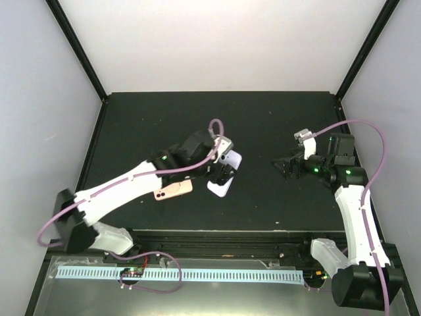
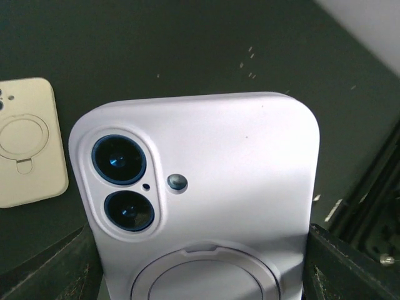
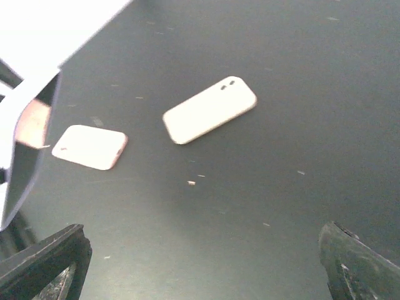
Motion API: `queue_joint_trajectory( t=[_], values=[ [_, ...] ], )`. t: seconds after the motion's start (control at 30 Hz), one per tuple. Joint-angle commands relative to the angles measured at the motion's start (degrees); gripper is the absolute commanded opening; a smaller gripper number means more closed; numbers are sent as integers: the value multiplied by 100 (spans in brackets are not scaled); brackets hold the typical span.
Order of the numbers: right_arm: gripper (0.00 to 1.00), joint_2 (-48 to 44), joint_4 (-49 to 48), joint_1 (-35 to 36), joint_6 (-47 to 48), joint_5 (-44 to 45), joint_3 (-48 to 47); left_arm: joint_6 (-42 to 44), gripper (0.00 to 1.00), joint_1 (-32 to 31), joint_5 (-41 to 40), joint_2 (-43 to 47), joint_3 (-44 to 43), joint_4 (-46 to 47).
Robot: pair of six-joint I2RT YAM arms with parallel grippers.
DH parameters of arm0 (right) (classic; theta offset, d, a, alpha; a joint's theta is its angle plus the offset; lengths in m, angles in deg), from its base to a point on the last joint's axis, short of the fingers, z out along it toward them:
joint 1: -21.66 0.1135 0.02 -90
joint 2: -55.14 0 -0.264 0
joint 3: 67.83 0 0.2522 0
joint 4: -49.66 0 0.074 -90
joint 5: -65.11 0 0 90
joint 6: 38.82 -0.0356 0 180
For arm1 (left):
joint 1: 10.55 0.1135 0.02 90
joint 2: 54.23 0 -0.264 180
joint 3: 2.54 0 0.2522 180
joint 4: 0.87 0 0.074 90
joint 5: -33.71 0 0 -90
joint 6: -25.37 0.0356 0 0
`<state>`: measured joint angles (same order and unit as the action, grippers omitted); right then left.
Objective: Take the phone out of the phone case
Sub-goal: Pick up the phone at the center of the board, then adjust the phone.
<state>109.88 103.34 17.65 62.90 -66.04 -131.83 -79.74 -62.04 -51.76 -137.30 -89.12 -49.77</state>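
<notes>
- The left fingers are clamped on the two long edges of the lavender phone case, holding it tilted with its back toward the wrist camera
- The phone sits inside that case between the left fingers, and its two blue lenses fill the camera cutout, so the separation is not yet done
- The case's lower end hangs well above the dark surface, not touching it
- The right fingers are spread wide with nothing between them, well apart from the case, which lies off to their left
- A cream case with a ring lies flat to the left of the left fingers, and a pink-edged slab lies flat ahead of the right fingers; neither is part of this grip
- Step in hand, as I judge it: bring the right fingers across to free the phone while the left ones hold
- The left clamp presses the case walls against the phone, so the right fingers should start at a corner beyond the left fingers, by the lenses, where the lip is free to flex
- Peel that corner back first, then run along the top edge instead of pulling straight out
- Work low over the surface, since a phone that pops loose could drop
</notes>
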Motion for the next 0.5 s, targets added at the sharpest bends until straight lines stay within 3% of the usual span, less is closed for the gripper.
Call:
queue_joint_trajectory(
  t=[0.0,0.13,0.33,0.47],
  values=[
    [100,8,918,70,1131,-1881,-486,-498,59,145,214,1430,899,2067],
    [100,123,1439,604,1546,-2168,-865,-859,60,356,194,2427,1706,3066],
    [100,315,858,1717,869,-2084,-1117,-1260,61,702,604,3066,2381,4098],
    [100,463,415,2037,447,-2045,-1404,-1529,63,914,1058,3400,2782,4916]
  ],
)
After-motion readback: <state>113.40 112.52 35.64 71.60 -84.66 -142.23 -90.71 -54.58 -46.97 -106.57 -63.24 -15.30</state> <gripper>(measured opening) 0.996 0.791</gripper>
